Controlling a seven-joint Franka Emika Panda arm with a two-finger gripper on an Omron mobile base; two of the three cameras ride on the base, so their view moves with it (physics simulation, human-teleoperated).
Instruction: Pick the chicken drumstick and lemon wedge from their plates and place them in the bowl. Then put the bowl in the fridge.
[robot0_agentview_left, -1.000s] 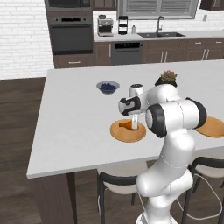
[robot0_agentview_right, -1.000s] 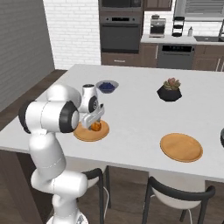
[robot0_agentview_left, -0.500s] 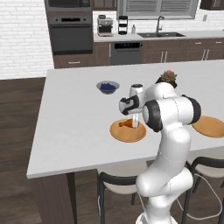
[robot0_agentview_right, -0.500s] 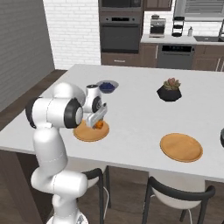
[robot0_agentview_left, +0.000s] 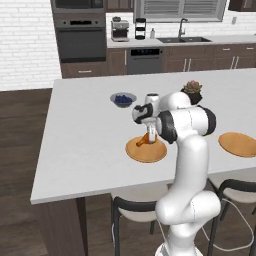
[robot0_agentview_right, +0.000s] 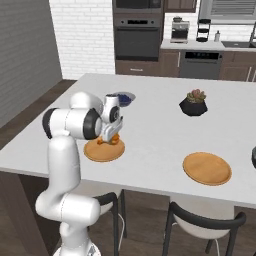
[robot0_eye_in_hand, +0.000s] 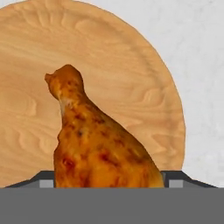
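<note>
**Mia:** In the left base view, see the middle of the frame? The gripper (robot0_agentview_left: 148, 134) points down at the chicken drumstick (robot0_agentview_left: 145, 139), which sits on the near plate (robot0_agentview_left: 146, 151). The white arm rises from the bottom, bends at its big elbow and reaches left and down.

**Ben:** Are the fingers shut on it?

**Mia:** I cannot tell from here. It is too small.

**Ben:** In the right base view the same plate (robot0_agentview_right: 104, 150) is left of the middle. The drumstick (robot0_agentview_right: 111, 138) looks tipped up under the gripper (robot0_agentview_right: 111, 134). The other plate (robot0_agentview_right: 207, 168) is lower right and bare. The black bowl (robot0_agentview_right: 254, 159) just peeks in at the right edge, well apart from the chicken.

**Mia:** In the hand view the drumstick (robot0_eye_in_hand: 94, 142) is in the lower middle, fat end down between the two dark fingertips (robot0_eye_in_hand: 43, 180). The thin end points up over the wooden plate (robot0_eye_in_hand: 144, 83).

**Ben:** The fingers stand wide, one on each side. I still cannot tell if they squeeze it.

**Mia:** I think it could slip. It is round and bumpy. If the fingers pinch off to one side, it may roll out and drop.

**Ben:** And the bowl is far, so a loose hold might let go on the way.
</note>
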